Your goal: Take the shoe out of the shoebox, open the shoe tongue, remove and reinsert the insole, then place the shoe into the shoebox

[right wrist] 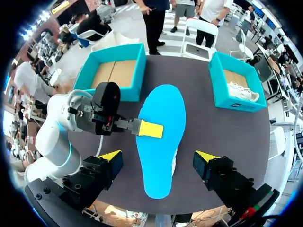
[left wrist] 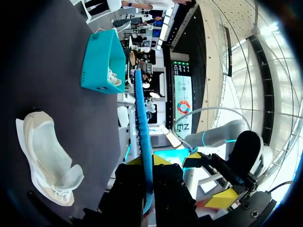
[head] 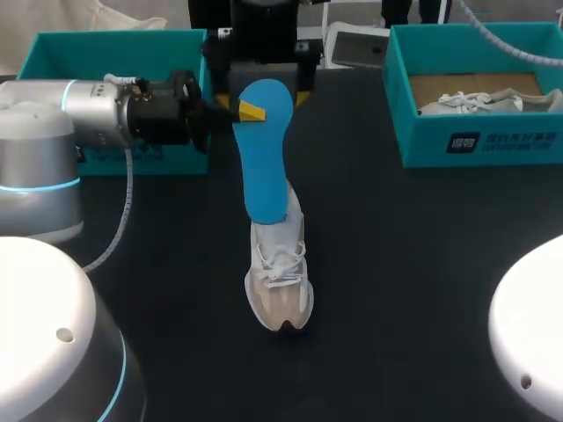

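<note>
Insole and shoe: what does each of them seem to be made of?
The insole is probably foam or soft rubber. It is an even matte blue with no shine, and it shows as a thin strip edge-on in the left wrist view. The shoe looks like pale woven or mesh fabric, matte and soft at its folded opening. Its sole's material cannot be told.

A white lace-up shoe [head: 280, 286] was laid upright on the dark table [head: 396, 264], toe toward the near edge. A blue insole [head: 266, 149] was held in the air over it, pinched at one edge by the left claw [head: 250, 112]. A teal shoebox [head: 114, 42] was set open at the far left.
</note>
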### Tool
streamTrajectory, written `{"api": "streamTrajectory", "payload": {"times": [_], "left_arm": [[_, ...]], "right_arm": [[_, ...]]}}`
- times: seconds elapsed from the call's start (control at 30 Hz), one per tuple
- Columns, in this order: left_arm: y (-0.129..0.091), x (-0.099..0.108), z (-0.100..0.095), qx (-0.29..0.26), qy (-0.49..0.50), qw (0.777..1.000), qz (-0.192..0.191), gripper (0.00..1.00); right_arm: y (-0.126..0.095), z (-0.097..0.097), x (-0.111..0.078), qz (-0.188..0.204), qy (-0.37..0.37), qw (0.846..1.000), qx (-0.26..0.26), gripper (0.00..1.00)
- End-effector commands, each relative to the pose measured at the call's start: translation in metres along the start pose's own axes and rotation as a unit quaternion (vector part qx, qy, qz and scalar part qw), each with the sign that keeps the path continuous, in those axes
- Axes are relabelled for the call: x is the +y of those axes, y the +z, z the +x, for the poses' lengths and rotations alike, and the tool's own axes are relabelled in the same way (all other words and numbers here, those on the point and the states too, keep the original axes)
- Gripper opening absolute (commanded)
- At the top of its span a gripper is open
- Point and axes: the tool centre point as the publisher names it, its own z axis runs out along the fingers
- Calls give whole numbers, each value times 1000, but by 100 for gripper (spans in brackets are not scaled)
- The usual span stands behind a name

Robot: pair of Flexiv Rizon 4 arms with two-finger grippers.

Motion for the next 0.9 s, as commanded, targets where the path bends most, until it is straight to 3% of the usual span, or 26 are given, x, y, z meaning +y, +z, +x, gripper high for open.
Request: {"api": "streamTrajectory", "payload": {"times": [0.03,0.73,0.9], "left_arm": [[0,0,-1,0,0,1000,0,0],[0,0,-1,0,0,1000,0,0],[0,0,-1,0,0,1000,0,0]], "right_arm": [[-5,3,-2,0,2,1000,-28,100],[-12,3,-5,4,6,999,-39,100],[-13,-10,-10,-1,14,1000,-4,100]]}}
